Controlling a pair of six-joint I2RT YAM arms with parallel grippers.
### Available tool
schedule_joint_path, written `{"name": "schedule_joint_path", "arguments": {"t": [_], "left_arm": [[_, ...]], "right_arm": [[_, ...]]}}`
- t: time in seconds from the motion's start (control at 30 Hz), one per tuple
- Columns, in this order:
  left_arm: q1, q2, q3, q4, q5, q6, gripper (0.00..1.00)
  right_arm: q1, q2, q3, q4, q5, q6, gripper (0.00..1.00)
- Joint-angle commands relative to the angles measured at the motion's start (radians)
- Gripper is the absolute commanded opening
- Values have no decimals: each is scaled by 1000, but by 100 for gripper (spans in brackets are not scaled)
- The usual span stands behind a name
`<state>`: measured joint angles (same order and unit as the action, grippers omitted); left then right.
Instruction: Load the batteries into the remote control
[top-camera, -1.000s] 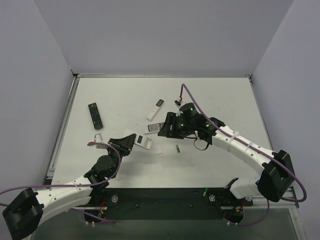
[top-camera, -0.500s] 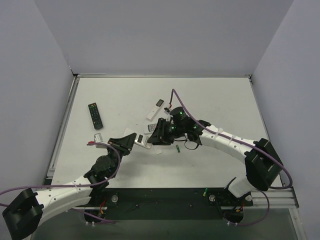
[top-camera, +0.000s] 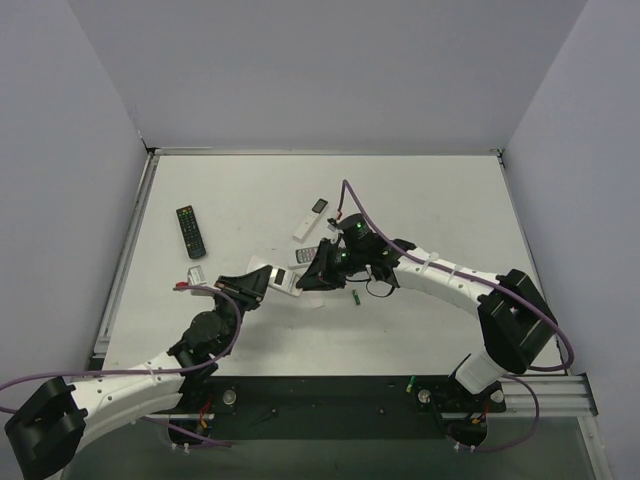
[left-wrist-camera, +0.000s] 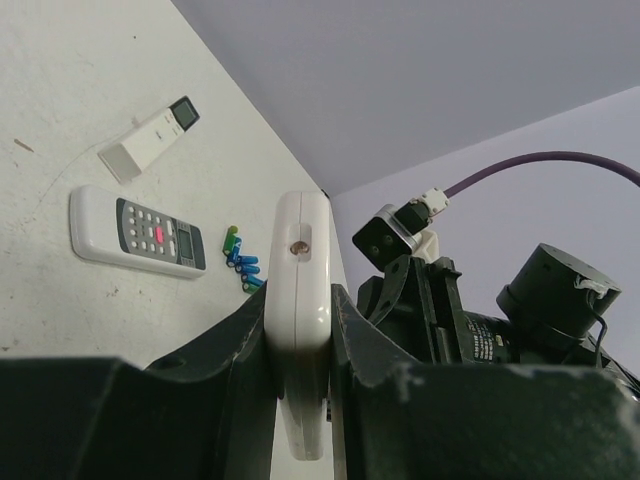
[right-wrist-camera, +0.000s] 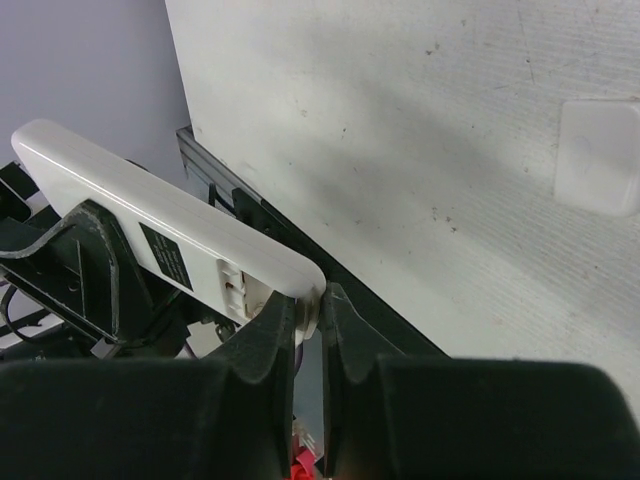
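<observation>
Could lever short white plastic remote (left-wrist-camera: 298, 262) out of clamping left gripper (left-wrist-camera: 299, 345), with right gripper (right-wrist-camera: 308, 315) pinched shut at remote's end.

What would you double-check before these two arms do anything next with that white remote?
1. Left hand clamped on the white rectangular remote control: ok.
2. Right hand shut at the remote's end: ok; whether it pinches anything, cannot tell.
3. Small white square cover off, lying on the white table: ok.
4. Cells seated in the battery bay: cannot tell.
5. Small green and blue cylindrical batteries lying on the table: ok.
</observation>
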<state>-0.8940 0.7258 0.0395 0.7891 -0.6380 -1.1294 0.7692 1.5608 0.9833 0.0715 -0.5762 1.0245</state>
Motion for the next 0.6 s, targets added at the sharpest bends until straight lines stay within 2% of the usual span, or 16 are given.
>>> {"name": "schedule_joint_path", "arguments": {"t": [0.0, 0.03, 0.07, 0.1, 0.17, 0.2, 0.27, 0.3, 0.4, 0.57], "left_arm": [[-3, -45, -96, -11, 32, 42, 12], [-2, -83, -89, -57, 32, 55, 31], [-2, -107, -75, -118, 32, 62, 41], [-3, -135, -60, -260, 26, 72, 50], [-3, -218, 2, -405, 14, 129, 67], [-2, -244, 20, -529, -1, 150, 71], [-2, -316, 81, -646, -18, 215, 78], [-3, -339, 106, -763, -43, 224, 79], [-2, -411, 192, -946, -78, 289, 80], [-2, -473, 330, -1113, -112, 427, 80]], "right_arm": [[-8, -14, 2, 21, -16, -10, 0], [-22, -19, -1, 7, -13, -32, 0], [-31, -25, -2, -8, -8, -47, 0], [-37, -33, 2, -28, 5, -69, 0], [-59, -42, 11, -108, 16, -141, 0], [-64, -48, 15, -137, 25, -165, 0], [-71, -50, 37, -231, 59, -254, 0], [-73, -44, 46, -260, 71, -280, 0], [-68, -7, 80, -349, 85, -378, 0], [-15, 87, 182, -472, 125, -487, 0]]}}
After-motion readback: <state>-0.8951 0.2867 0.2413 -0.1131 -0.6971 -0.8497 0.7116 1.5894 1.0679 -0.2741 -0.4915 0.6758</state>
